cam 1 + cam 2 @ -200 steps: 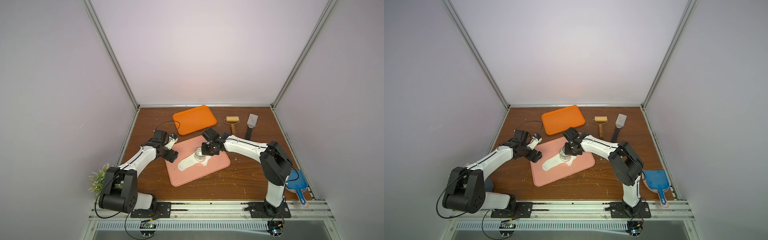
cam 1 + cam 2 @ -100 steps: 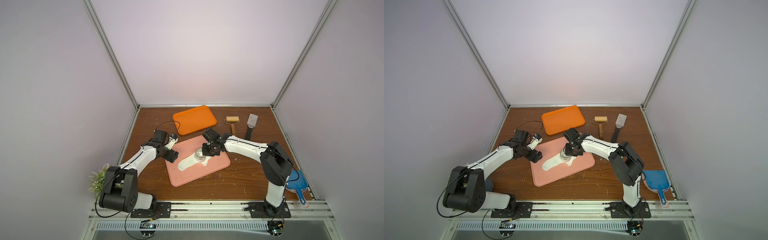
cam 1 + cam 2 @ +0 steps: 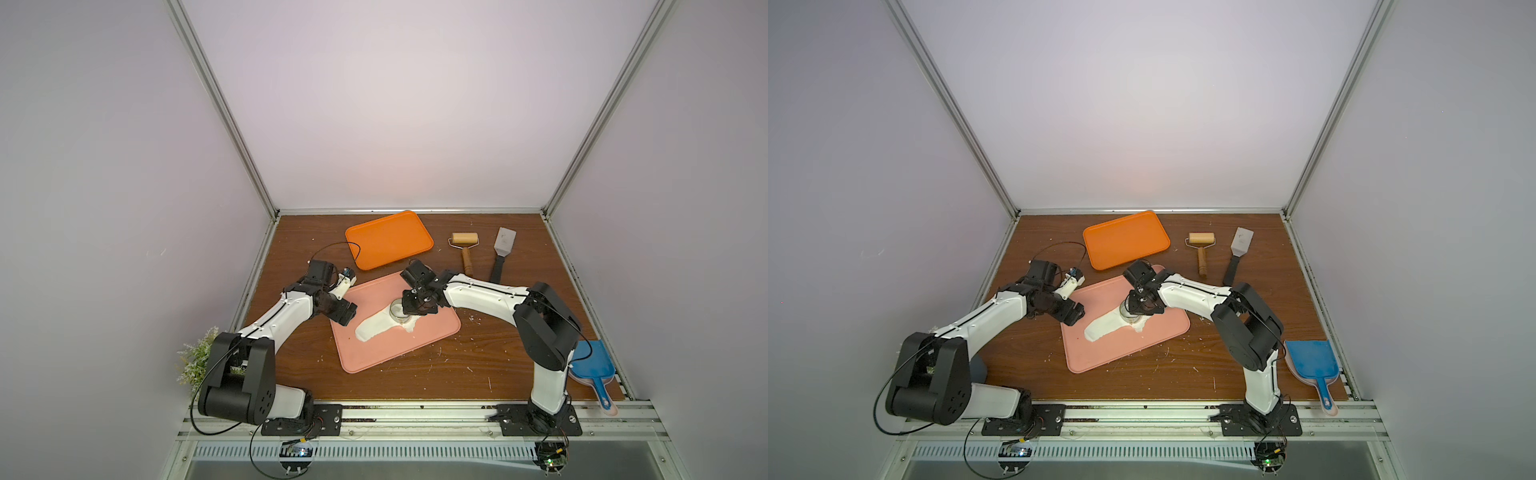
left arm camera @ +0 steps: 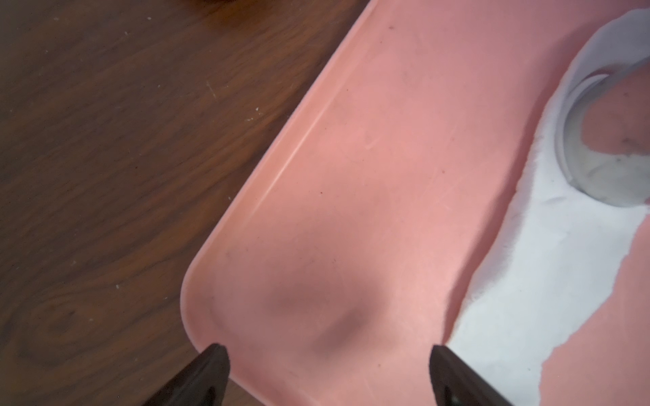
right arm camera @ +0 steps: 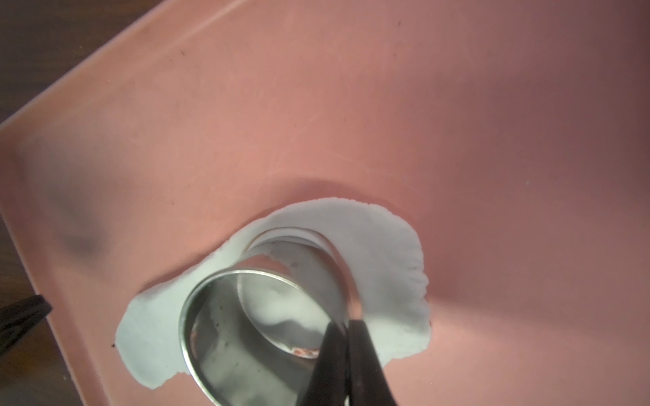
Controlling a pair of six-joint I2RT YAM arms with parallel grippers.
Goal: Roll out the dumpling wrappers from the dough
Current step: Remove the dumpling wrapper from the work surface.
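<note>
Clock directions read from the middle of the pink tray [image 3: 415, 347] in a top view, 12 toward the back wall. Small plant [image 3: 198, 358] well off at 8, at the table edge. Left gripper [image 4: 327, 351] at 9, over the tray's left corner, jaws spread wide and holding nothing; one fingertip is over the corner rim, the other near the end of the dough sheet [image 3: 373, 329]. Contact with the tray: cannot tell. The sheet is irregular, white, and lies flat from 8 up to centre. A metal ring cutter [image 5: 225, 334] stands pressed into its 2 o'clock end. Right gripper [image 5: 350, 351] is clenched on the cutter's wall, one finger inside and one outside. Dumpling wrapper [image 5: 281, 309]: the white round enclosed by the ring, on the tray; whether it is cut free of the sheet, cannot tell. Orange tray [image 3: 388, 239] at 12, bare. Wooden roller [image 3: 465, 249] at 1, metal spatula [image 3: 503, 253] just beside it at 2, both flat on the table. Blue dustpan [image 3: 590, 365] at 4, at the table's right edge.
</note>
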